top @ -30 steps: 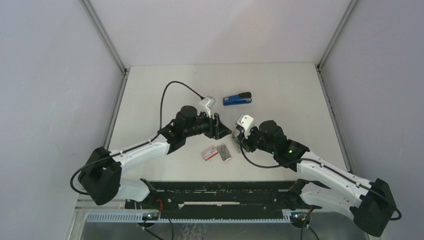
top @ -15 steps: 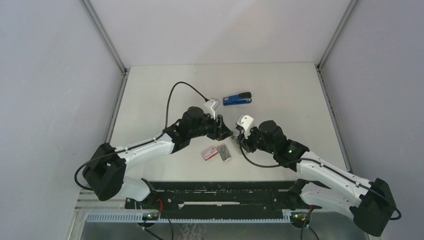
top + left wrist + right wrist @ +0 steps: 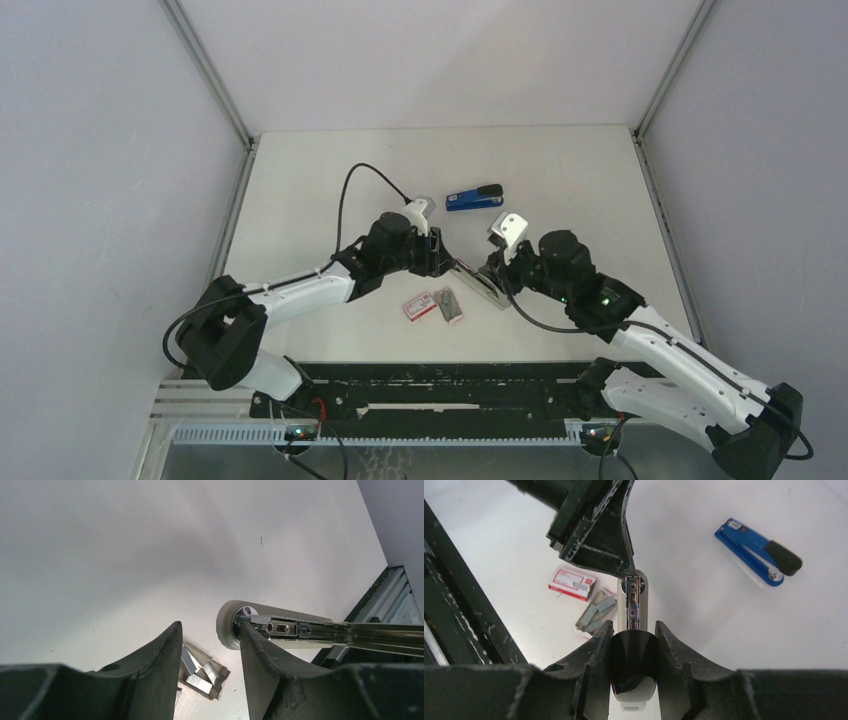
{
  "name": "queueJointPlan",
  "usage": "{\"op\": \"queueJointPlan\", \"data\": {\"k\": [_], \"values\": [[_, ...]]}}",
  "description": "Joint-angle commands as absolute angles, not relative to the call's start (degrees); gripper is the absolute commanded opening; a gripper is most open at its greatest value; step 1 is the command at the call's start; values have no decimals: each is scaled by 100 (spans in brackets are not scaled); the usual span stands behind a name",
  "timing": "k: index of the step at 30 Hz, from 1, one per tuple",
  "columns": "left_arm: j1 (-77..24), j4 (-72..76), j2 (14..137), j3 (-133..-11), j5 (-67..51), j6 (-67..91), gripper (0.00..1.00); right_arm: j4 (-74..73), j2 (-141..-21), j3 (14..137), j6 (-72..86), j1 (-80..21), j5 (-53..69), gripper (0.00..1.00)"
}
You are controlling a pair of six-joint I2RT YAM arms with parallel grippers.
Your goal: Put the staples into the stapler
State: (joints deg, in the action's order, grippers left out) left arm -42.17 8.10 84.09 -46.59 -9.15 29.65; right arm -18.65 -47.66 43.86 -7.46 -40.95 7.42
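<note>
Step in hand, by judgement: getting the stapler opened, ahead of any loading.

Clamped in the right pincer [image 3: 633, 630]: a black-and-chrome stapler [image 3: 631, 602], jaws closed tight on its black rear body. Chrome nose pointing away toward the left arm, and the whole thing held up off the white table [image 3: 749, 630].

Left pincer [image 3: 210, 630] at the nose end, about half open, gripping nothing. One fingertip [image 3: 248, 635] against the side of the rounded nose, with nothing between the jaws.

Thin silver-grey staple strips [image 3: 596, 614] lying loose in a grey tray [image 3: 600, 596] on the table, below and just to one side of the held stapler. Flat red-and-white box [image 3: 572, 583] just beside the tray; cannot tell whether touching. No strip picked up, none visible in the magazine.

Blue stapler with a black tip [image 3: 756, 550] well apart on the far side of the table, nothing near it.

Next move, probably: bring the left jaws squarely around the nose or top arm and draw it open, rear held firm by the right pincer. One-finger contact on smooth chrome likely to slip. Only then free the left pincer for a strip.
</note>
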Motion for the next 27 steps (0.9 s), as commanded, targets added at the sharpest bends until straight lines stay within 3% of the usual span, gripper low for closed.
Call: {"op": "queueJointPlan", "data": {"k": [1,16,27], "values": [[-3993,956,8482,-4778,-883,2997,50,-909,-4449,5016,-365,-3687,981,0],[-3744,1829,8671,-4416,-1444,2919,50,26,-4344,5100,259,-3085,1409,0],[-3936,1336,6471,-4621,-750,2878,51,-454,-4563,4985,-59,-3116,1761,0]]}}
